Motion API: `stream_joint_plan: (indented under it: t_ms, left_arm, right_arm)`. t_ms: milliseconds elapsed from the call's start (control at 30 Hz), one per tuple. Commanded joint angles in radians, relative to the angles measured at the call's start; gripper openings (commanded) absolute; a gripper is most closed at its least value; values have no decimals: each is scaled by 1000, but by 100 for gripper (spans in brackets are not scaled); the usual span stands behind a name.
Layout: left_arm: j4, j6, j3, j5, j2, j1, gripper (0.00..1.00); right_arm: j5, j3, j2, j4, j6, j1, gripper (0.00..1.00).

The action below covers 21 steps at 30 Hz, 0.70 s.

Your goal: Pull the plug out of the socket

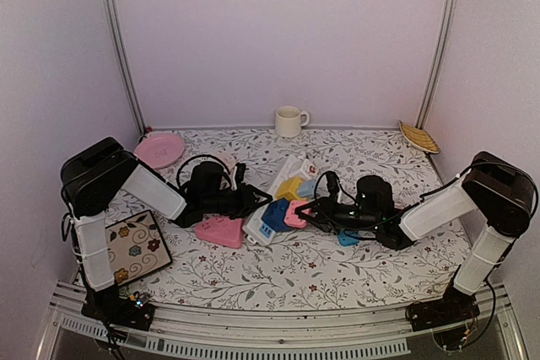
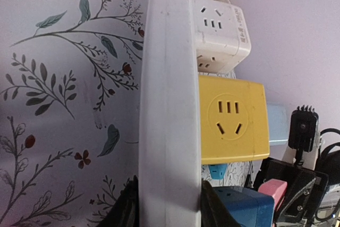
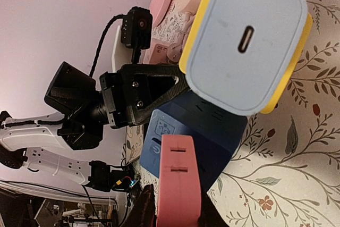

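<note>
1. Top view. The white power strip (image 1: 291, 170) lies diagonally in the middle of the table (image 1: 253, 280). My left tool (image 1: 256, 200) is at the strip's near-left end. My right tool (image 1: 305, 211) comes in from the right and meets the pink plug (image 1: 295, 215). The pink plug sits just beside the blue adapter (image 1: 274, 215). The yellow adapter (image 1: 289, 187) is farther up the strip.
2. Left wrist view. My left tool (image 2: 167, 211) is clenched on the power strip (image 2: 167, 104), with dark fingers (image 2: 125, 211) on both sides of its narrow edge. A white adapter (image 2: 218, 30) and the yellow adapter (image 2: 231, 118) are seated in the strip's face. The blue adapter (image 2: 244, 208) and the pink plug (image 2: 273, 190) are at lower right.
3. Right wrist view. My right tool (image 3: 175, 213) is grasping the pink plug (image 3: 178, 179), with its fingers (image 3: 144, 208) pressed on both flanks. The plug stands against the blue adapter (image 3: 196, 131). I cannot tell whether its pins are seated. A pale-blue charger (image 3: 247, 41) sits above it, on the yellow adapter.
</note>
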Motion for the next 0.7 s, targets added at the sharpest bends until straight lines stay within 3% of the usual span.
stream_joint_plan:
  t_ms: [0, 667]
  left_arm:
    - [-60, -8, -24, 23, 29, -26, 11]
    - [-77, 36, -42, -51, 46, -36, 7]
  right_arm:
    - [-53, 8, -27, 94, -39, 6, 5]
    - [-122, -68, -140, 297, 73, -26, 4]
